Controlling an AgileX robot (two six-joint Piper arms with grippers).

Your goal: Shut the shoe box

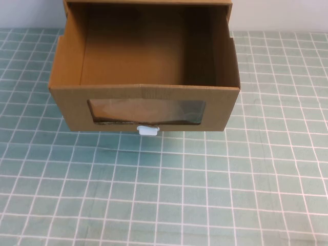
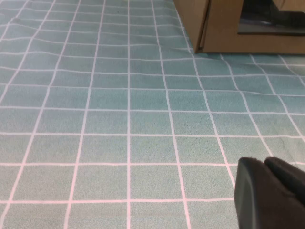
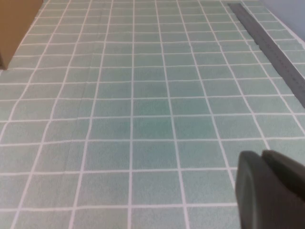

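Shoe box (image 1: 144,105) drawer pulled open on green grid mat (image 1: 205,195), white pull tab (image 1: 148,130) below window; left gripper (image 2: 271,193) and right gripper (image 3: 269,188) low over bare mat, box well ahead, jaw opening cannot tell.

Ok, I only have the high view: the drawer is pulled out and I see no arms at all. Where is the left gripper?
Observer: The left gripper is over the green grid mat, apart from the shoe box. The box's front corner shows ahead of it in the left wrist view.
Operator: And the right one?
Observer: The right gripper hangs over bare mat too. Only a bit of the shoe box shows in its wrist view, and it is not touching.
Operator: Anything else out there?
Observer: A grey strip runs along the mat's edge, beyond the right gripper.
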